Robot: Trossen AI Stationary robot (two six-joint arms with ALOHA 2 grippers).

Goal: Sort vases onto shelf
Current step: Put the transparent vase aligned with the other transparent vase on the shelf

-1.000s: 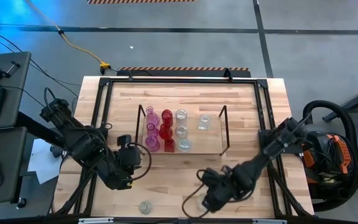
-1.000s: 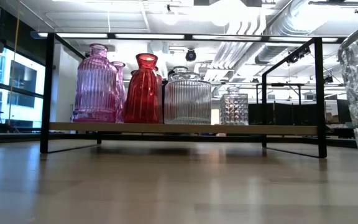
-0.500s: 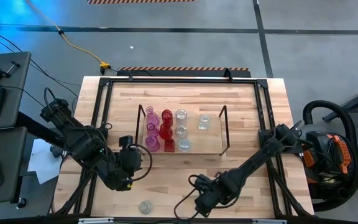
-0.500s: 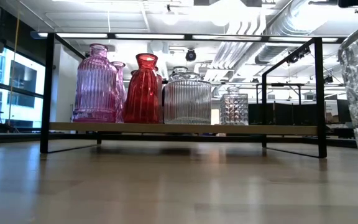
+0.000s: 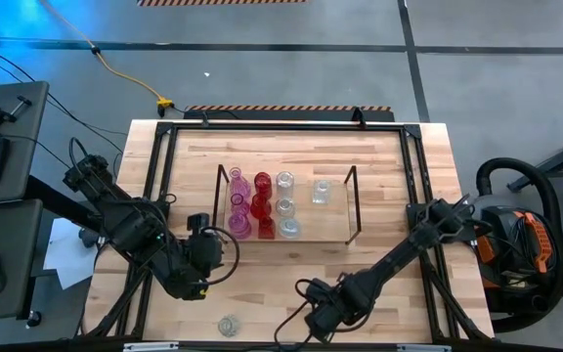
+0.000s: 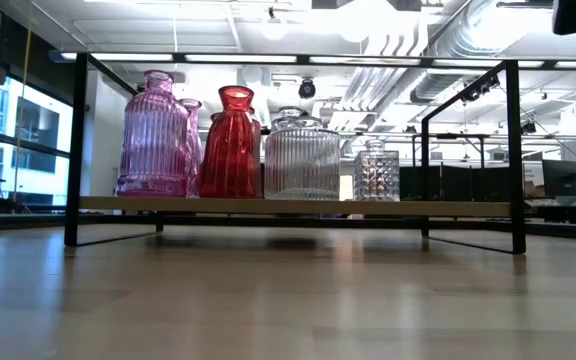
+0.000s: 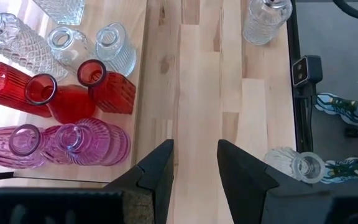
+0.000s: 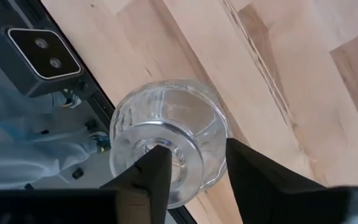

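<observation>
Near table edge, by low camera: right gripper (image 5: 313,325) with jaws straddling one side of rim of round clear cut-glass vase (image 8: 166,140), still standing on wood; fingers (image 8: 146,177) at rim, firm grip not confirmed.

Second loose clear glass vase (image 5: 228,325) standing near same edge, left of it. Not yet shelved.

Left gripper (image 7: 194,163) waiting, jaws apart, nothing between, short of shelf.

Far: low light-wood shelf with dark wire ends (image 5: 335,220) carrying pink, red, clear vases in three rows (image 5: 260,204), one clear apart. Judged mostly done; two remaining.
</observation>
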